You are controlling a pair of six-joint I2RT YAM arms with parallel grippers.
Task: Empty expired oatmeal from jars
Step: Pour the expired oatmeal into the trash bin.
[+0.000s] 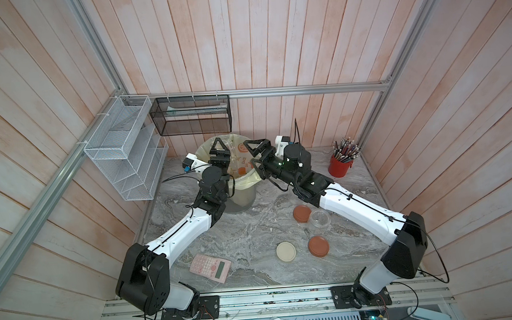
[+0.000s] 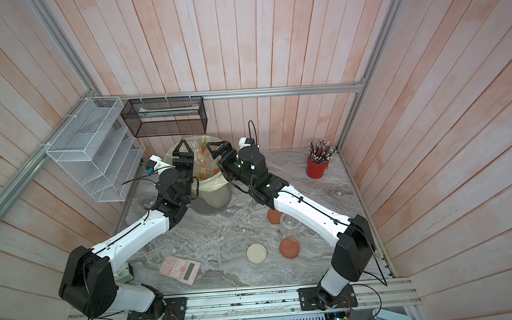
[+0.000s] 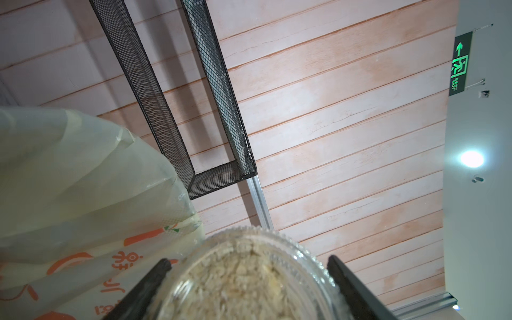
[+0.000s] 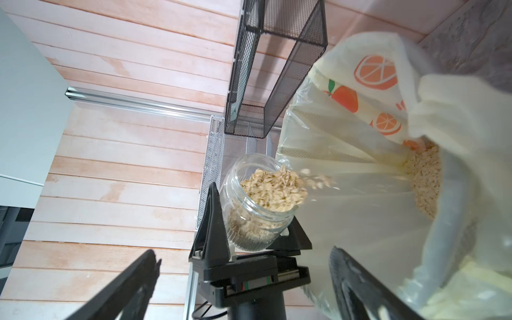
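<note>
One clear jar (image 4: 257,205), tipped mouth-first toward the liner (image 4: 346,227), sits clamped in the jaws of the left gripper (image 4: 255,210) above the bin (image 1: 237,205). Only the right wrist view shows oatmeal (image 4: 274,191) spilling out and a heap (image 4: 424,180) lying in the liner. Beside the bin rim the right gripper (image 1: 254,156) stands wide open, holding nothing. Orange characters printed on the liner cannot be read. Only the left wrist view catches a green exit sign (image 3: 460,63). Both top views show an empty jar (image 1: 320,219) and three lids (image 1: 286,251) on the table (image 1: 246,227).
</note>
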